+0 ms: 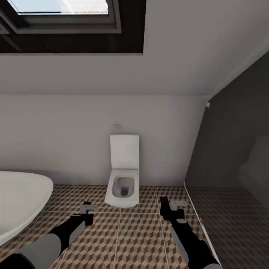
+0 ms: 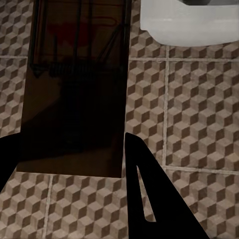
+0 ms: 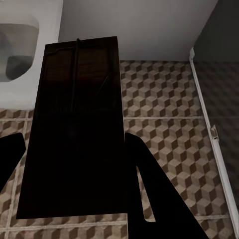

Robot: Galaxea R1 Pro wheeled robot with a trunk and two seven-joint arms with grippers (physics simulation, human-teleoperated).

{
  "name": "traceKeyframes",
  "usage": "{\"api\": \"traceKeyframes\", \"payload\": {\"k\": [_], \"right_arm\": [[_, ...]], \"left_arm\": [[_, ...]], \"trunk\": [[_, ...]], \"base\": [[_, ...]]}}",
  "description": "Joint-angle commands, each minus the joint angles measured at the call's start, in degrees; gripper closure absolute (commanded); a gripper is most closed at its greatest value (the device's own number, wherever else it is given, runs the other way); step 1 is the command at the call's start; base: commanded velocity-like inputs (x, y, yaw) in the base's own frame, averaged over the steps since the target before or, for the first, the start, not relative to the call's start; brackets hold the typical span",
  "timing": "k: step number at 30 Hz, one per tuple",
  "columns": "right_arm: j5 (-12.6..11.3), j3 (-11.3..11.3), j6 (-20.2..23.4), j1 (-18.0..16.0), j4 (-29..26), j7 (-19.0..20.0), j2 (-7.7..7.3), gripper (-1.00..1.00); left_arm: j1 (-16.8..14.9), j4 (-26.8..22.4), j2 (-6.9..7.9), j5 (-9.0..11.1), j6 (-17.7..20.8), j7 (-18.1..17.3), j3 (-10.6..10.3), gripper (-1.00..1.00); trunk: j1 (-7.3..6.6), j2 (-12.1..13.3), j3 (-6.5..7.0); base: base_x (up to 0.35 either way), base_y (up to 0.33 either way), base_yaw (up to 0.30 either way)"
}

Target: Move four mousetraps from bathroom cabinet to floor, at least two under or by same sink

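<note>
Each wrist view has a flat dark-brown mousetrap clamped between black fingers. My left gripper is shut on one mousetrap, held above the cube-patterned bathroom floor. My right gripper is shut on another mousetrap over the same tiles. In the head view the left gripper and right gripper hang low over the floor, either side of the toilet. The bathroom sink and the cabinet are out of view.
A white toilet stands against the far wall straight ahead. A white oval bathtub lies at the left. A dark glass shower screen with a white floor rail closes off the right. A skylight is overhead.
</note>
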Motion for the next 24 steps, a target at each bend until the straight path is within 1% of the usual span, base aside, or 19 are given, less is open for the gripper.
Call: {"api": "traceKeyframes", "payload": {"k": [1,5,12,17,24], "right_arm": [[-0.45,0.22,0.27,-0.05,-0.12,-0.49,-0.04,1.0],[-0.44,0.22,0.27,-0.05,-0.25,-0.5,-0.01,1.0],[-0.45,0.3,0.27,-0.05,-0.33,-0.5,0.04,1.0],[-0.46,0.31,0.27,-0.05,-0.34,-0.52,0.05,1.0],[-0.47,0.49,0.27,-0.05,-0.34,-0.51,0.11,1.0]], "left_arm": [[-0.03,-0.2,0.05,0.32,0.39,0.57,-0.51,1.0],[-0.05,-0.19,0.01,0.32,0.39,0.54,-0.51,1.0],[-0.09,-0.19,-0.23,0.32,0.39,0.53,-0.51,1.0],[-0.1,-0.18,-0.75,0.32,0.39,0.53,-0.51,1.0],[-0.11,-0.16,-0.99,0.32,0.39,0.51,-0.51,1.0]], "trunk": [[0.04,-0.13,-0.13],[0.04,-0.13,-0.13],[1.58,-2.94,-1.39],[2.67,-4.94,-2.52],[4.21,-7.75,-4.36]], "base": [[0.0,0.0,0.0],[0.0,0.0,0.0],[0.0,0.0,0.0],[0.0,0.0,0.0],[0.0,0.0,0.0]]}}
